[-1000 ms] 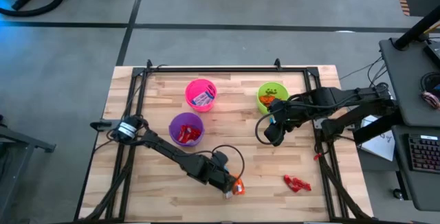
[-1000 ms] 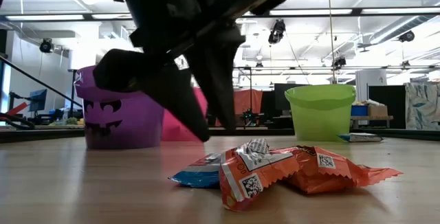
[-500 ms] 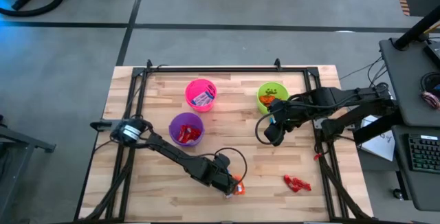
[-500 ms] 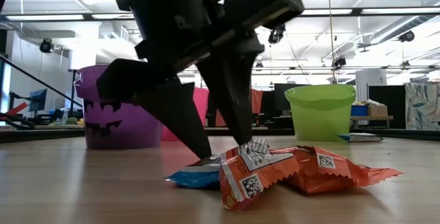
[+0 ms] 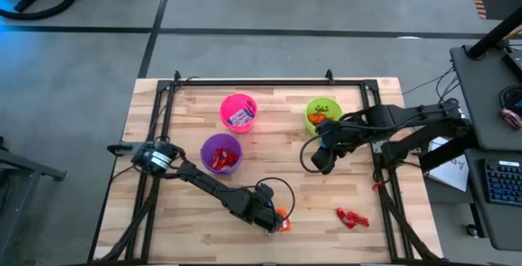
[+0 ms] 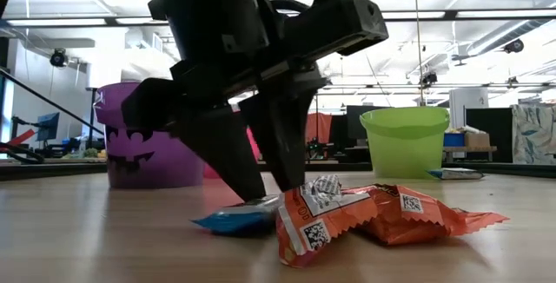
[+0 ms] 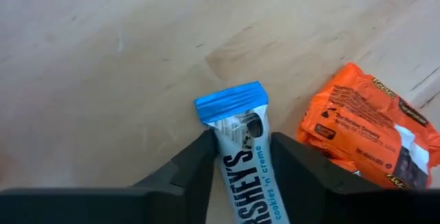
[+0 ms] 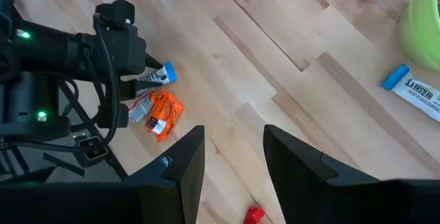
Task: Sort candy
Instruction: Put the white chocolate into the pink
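High view: sort well advanced, I judge. Pink cup (image 5: 238, 113) holds a blue-and-white bar, purple cup (image 5: 220, 152) holds red sweets, green cup (image 5: 321, 115) holds orange ones. Left on the table (image 5: 269, 176): a small cluster at the near edge under the left gripper (image 5: 271, 221), with an orange sweet (image 5: 281, 215) showing beside it, and red sweets (image 5: 352, 218) well apart toward the right. Right gripper (image 5: 319, 158) hangs just beside the green cup.

Low view: left gripper's fingers are down on either side of the blue bar (image 6: 233, 220), which lies touching two orange sweets (image 6: 373, 213). The orange wrappers carry square printed codes; nothing else legible. Purple cup (image 6: 143, 148) has a black bat and face print. One more bar (image 6: 456, 174) lies flat just beside the green cup (image 6: 405, 141).

Left wrist view: fingers (image 7: 189, 172) closed in against both sides of the bar (image 7: 239, 148), pinching it on the table. Wrapper reads "HERSHEY'S" and "cookies 'n' creme". Orange sweet (image 7: 364, 124) near; its fine print too small to read.

Right wrist view: right fingers (image 8: 182, 159) spread, nothing between them. The bar (image 8: 416, 90) by the green cup (image 8: 423, 18) reads "HERSHEY'S". One red sweet (image 8: 254, 215) shows at the edge.
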